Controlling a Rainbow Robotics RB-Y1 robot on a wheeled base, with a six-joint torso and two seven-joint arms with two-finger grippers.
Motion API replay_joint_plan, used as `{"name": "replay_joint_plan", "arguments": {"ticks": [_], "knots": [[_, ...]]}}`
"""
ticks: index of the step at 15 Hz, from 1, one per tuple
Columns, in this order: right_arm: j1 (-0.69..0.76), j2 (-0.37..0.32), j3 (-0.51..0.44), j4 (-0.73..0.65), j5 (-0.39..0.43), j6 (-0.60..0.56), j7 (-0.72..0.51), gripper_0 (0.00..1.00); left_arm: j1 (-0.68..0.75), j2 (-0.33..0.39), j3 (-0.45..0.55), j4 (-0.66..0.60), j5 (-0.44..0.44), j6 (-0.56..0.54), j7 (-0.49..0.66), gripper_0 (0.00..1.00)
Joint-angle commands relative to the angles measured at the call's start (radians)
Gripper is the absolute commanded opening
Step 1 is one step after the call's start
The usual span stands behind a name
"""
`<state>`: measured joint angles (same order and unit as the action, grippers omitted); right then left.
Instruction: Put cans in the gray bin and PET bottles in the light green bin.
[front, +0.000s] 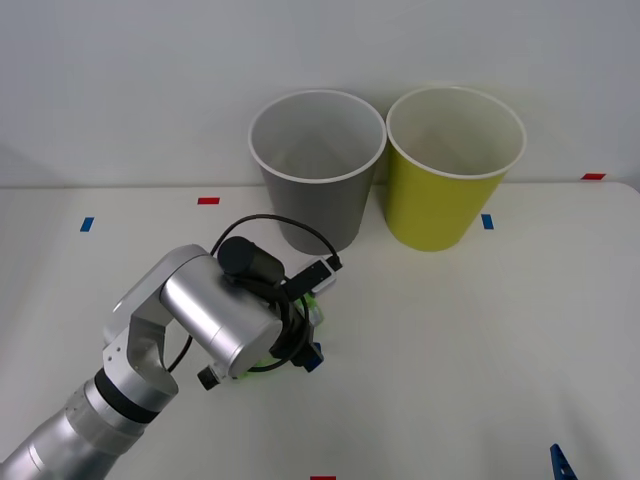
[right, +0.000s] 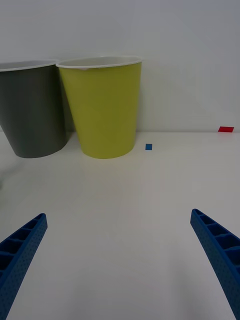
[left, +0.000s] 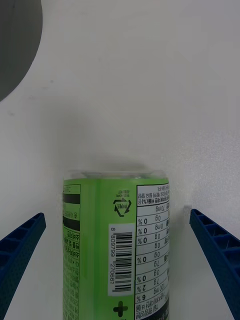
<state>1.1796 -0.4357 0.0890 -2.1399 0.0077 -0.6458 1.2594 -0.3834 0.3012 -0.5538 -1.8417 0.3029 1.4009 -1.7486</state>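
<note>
The PET bottle (left: 117, 245) lies on the white table, its bright green label with a barcode facing up. My left gripper (left: 120, 270) is open, one blue finger on each side of the bottle with a gap to each. From the front, the left gripper (front: 308, 332) reaches down in front of the gray bin (front: 318, 170), and green slivers and the black cap of the bottle (front: 316, 301) show around the wrist. The light green bin (front: 452, 170) stands right of the gray one, touching it. My right gripper (right: 120, 265) is open and holds nothing. Its fingertip (front: 562, 463) is at the near right. Cans are out of view.
Both bins stand upright against the back wall, seen again as the gray bin (right: 32, 107) and the light green bin (right: 102, 105). Small red tape marks (front: 208, 200) and blue tape marks (front: 487, 221) lie flat on the table. A black cable (front: 290, 225) loops over the left wrist.
</note>
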Motion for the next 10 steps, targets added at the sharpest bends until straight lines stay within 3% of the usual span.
{"name": "replay_joint_plan", "arguments": {"ticks": [1, 3, 4, 5, 10], "knots": [[0.000, 0.000, 0.000, 0.000, 0.000, 0.000, 0.000, 1.00, 0.000, -0.024, 0.009, 0.022, -0.016, 0.000, -0.009, 1.00], [0.000, 0.000, 0.000, 0.000, 0.000, 0.000, 0.000, 1.00, 0.001, -0.027, 0.015, 0.022, -0.018, 0.000, -0.011, 0.99], [0.000, 0.000, 0.000, 0.000, 0.000, 0.000, 0.000, 1.00, 0.000, -0.028, 0.017, 0.022, -0.016, -0.002, -0.011, 0.43], [0.000, 0.000, 0.000, 0.000, 0.000, 0.000, 0.000, 1.00, 0.001, -0.030, 0.017, 0.022, -0.018, 0.000, -0.011, 0.00], [0.000, 0.000, 0.000, 0.000, 0.000, 0.000, 0.000, 1.00, 0.001, -0.033, 0.022, 0.022, -0.011, -0.002, -0.011, 0.00]]}}
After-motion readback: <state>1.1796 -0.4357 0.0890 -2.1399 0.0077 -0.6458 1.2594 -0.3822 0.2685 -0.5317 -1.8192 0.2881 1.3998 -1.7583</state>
